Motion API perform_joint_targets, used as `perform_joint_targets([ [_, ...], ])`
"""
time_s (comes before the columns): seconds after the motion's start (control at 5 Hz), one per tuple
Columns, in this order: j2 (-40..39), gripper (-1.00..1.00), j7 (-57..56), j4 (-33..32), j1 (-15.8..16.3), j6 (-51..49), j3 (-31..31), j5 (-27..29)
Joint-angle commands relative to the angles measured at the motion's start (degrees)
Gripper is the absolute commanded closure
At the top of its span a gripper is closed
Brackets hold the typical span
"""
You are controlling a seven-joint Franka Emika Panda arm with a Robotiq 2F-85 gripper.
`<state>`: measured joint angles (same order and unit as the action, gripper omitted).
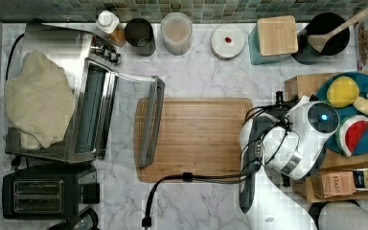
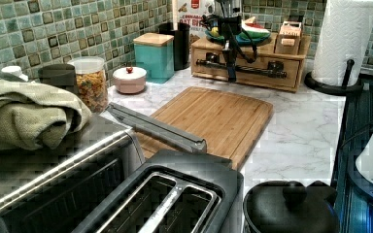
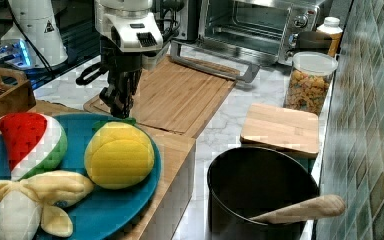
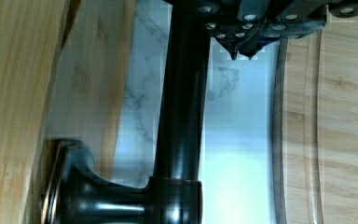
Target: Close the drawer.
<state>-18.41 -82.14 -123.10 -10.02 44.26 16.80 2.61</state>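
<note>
Sitting flush in the wooden box [image 2: 298, 73], the drawer [image 2: 252, 77] shows only its light-wood front face, at the back of the marble counter [image 2: 301, 131] in the left view. Long black bar handle [image 2: 245, 68] runs across that front on two posts; finish is dark and glossy. Wrist view has the bar [image 4: 179, 112] running close past the light-wood face [image 4: 14, 93], one flared mount [image 4: 74, 186] fixed to the wood, marble showing between.

Gripper [image 2: 231, 73] hangs down in front of the handle around mid-length in the left view; in the wrist view its fingertips [image 4: 242, 49] meet at a point just beside the bar, with nothing between them. Fingers pressed together, empty. Right view shows the same tool [image 3: 117, 102] pointing down beside the box edge.

Box top carries a blue plate [image 3: 150, 165] with a toy watermelon slice [image 3: 30, 142], yellow fruit [image 3: 120, 155] and banana [image 3: 40, 200]. A tea box [image 1: 333, 184] sits beside it in the top view.

Bamboo cutting board [image 1: 196, 139] lies flat on the counter just in front of the box. Toaster oven [image 1: 76, 105] beyond, door [image 1: 151, 122] dropped open onto the board's far edge. Green cloth [image 1: 38, 100] on the oven top.
</note>
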Motion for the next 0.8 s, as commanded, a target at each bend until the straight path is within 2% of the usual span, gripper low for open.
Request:
perform_joint_targets([
  [0.2,4.92,1.00,0.43,7.84,-7.02,7.10,8.92,-0.20],
  [0.6,4.88,1.00,0.33,7.85,-6.71,7.10,9.25,-0.07],
  [0.8,5.00,1.00,0.63,7.85,-7.75,7.11,8.15,-0.51],
])
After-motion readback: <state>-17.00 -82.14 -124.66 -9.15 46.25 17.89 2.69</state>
